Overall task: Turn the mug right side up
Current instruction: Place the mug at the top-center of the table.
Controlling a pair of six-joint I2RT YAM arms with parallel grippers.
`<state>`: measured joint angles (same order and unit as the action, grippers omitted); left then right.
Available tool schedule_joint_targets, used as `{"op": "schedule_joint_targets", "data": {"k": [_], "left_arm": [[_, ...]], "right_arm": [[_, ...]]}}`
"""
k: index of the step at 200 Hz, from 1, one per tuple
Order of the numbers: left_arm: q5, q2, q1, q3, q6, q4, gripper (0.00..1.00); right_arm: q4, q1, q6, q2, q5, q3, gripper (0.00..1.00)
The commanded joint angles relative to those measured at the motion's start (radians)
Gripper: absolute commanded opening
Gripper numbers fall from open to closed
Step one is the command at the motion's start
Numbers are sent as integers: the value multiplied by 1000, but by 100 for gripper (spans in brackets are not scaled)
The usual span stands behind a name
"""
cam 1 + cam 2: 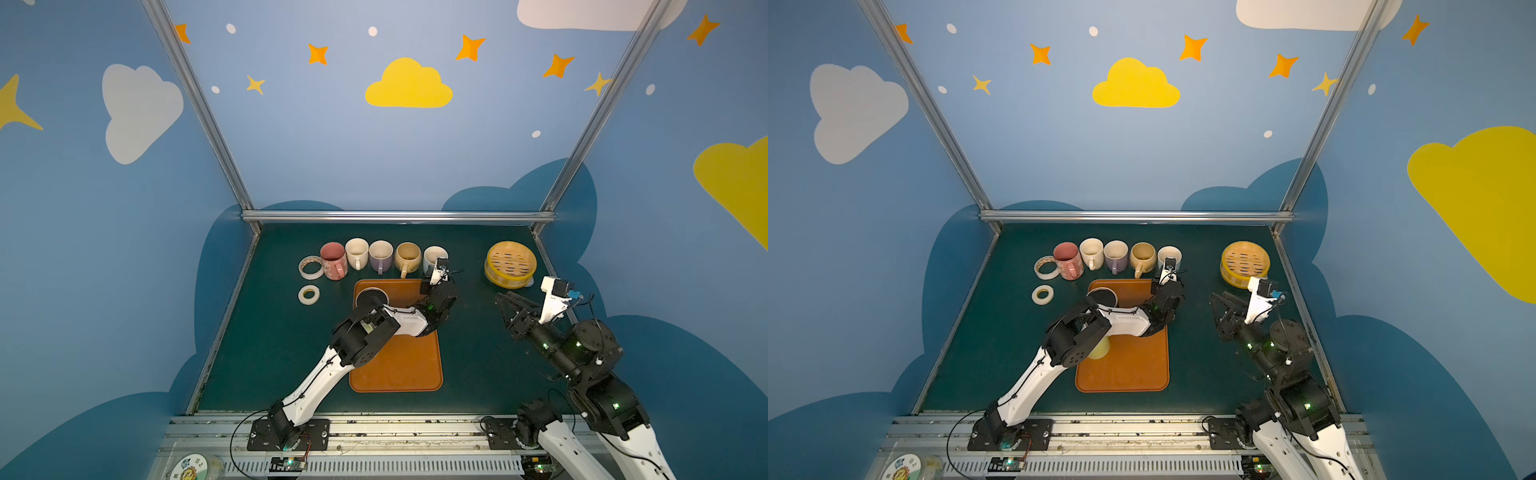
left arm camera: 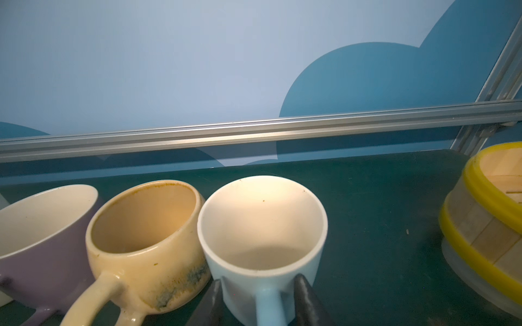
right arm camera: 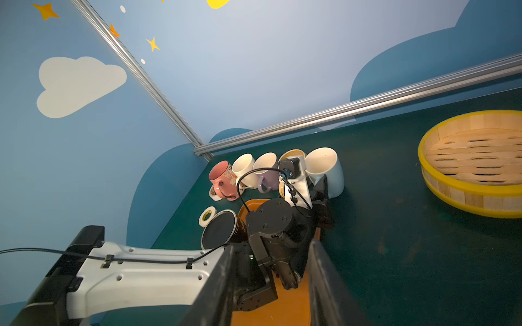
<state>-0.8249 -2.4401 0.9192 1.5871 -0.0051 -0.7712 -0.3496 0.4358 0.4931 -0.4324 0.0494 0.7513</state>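
Releasing looks like the step in hand: just right of the tan mug, at the right end of the far row, the pale blue mug stands upright, with the left gripper parted either side of its handle. It should draw straight back toward the near edge without clipping that handle. Farther right, the right gripper hovers parted and empty.
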Motion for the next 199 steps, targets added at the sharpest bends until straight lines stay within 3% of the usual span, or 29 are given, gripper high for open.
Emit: {"op": "schedule_joint_targets", "data": {"k": [1,89,125,199], "left_arm": [[-29,57,-2,-22,-3,-25,45],[-5,173,11,-108,1,-23,72],[22,275,17,-161,-17,16,75],[40,558,22,-348,83,41,81]], "right_arm": [[-4,4,-4,9,-5,5,38],[-29,4,22,-44,33,68,46],[-87,3,16,-95,23,135,47],[-182,-6,-7,-249,30,244,49]]}}
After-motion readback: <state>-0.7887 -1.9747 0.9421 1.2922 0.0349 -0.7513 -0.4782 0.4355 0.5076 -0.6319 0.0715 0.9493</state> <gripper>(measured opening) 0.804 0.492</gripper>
